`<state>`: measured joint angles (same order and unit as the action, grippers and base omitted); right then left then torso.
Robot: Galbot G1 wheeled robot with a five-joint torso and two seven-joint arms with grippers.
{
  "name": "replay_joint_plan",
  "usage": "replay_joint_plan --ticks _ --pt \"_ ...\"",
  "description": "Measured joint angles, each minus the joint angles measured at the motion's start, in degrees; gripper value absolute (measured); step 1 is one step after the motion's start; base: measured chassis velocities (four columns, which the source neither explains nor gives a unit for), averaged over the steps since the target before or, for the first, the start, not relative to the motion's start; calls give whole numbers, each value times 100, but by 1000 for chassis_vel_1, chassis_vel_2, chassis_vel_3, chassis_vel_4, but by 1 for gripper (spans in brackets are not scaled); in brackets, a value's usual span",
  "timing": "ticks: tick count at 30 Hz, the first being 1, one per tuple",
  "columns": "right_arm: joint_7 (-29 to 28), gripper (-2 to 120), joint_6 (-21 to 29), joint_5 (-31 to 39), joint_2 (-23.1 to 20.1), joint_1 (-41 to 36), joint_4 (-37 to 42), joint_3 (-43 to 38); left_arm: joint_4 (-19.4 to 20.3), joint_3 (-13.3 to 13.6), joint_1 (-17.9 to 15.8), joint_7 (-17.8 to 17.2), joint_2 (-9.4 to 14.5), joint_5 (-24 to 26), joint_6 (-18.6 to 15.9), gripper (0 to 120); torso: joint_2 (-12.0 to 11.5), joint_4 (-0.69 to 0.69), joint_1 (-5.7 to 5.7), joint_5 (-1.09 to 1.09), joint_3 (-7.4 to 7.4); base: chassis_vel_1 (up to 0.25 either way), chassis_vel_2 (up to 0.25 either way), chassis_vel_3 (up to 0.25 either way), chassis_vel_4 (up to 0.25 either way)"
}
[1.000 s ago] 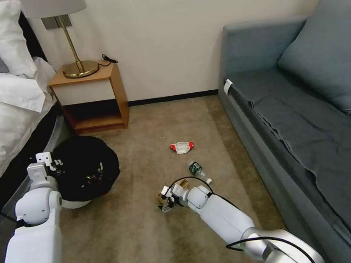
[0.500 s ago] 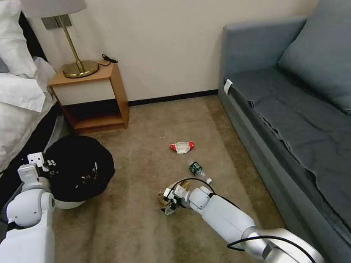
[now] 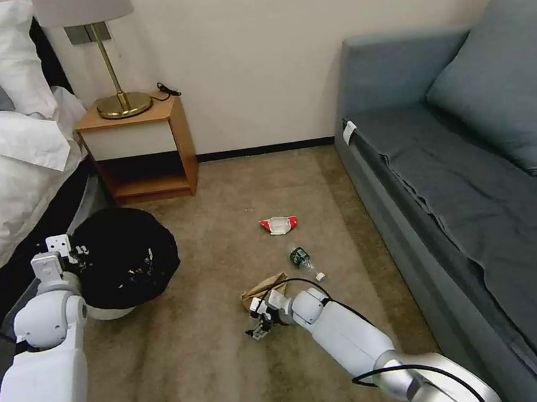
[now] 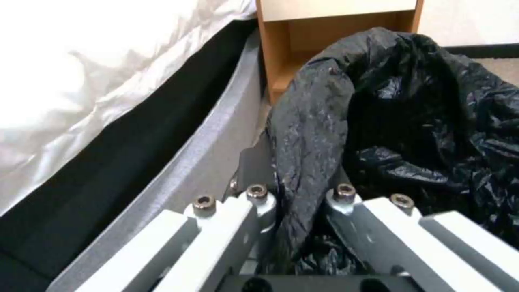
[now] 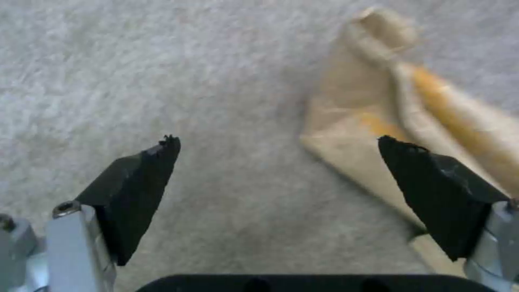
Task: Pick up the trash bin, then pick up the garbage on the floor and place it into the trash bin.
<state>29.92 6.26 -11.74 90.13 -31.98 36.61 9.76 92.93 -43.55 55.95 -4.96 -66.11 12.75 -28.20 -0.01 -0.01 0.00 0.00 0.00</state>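
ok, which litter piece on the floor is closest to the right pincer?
The brown paper bag, just beyond the open right pincer. The green-label bottle and red-and-white packet lie farther off, toward the wall.

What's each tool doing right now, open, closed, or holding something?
Left tool: closed on the trash bin rim and its black liner.
Right tool: open, holding nothing, low over the carpet beside the brown paper bag.

Nothing legible anywhere: the bottle (image 3: 302,259) wears a green label whose print is too small to make out, the red-and-white packet (image 3: 278,224) shows no lettering one can read, and the paper bag (image 5: 389,121) is brown with orange-yellow patches.
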Motion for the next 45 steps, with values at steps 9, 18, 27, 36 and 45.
replay_joint_plan --ticks 9,18,27,36,45 --pt "-370 92 -97 123 22 13 119 -43 23 -15 -9 -8 23 21 0 5 0 1 0 1 0 0 0 0 0" --pt "-1345 100 191 1351 -62 159 794 -694 20 -87 -20 -17 91 123 0 4 0 2 0 0 0 0 0 0 0" --pt "-2065 100 1504 3269 -701 -110 2387 -1151 77 -59 -67 -17 133 286 -57 4 0 0 0 1 0 0 0 0 0" --pt "-3025 100 2537 4473 -1034 -560 3794 -1416 223 10 16 -14 139 317 -130 4 0 0 0 1 0 0 0 0 0" --pt "-3163 100 2710 4509 -1067 -835 4079 -1582 319 76 67 -5 158 322 -193 4 0 1 0 1 0 0 0 0 0"
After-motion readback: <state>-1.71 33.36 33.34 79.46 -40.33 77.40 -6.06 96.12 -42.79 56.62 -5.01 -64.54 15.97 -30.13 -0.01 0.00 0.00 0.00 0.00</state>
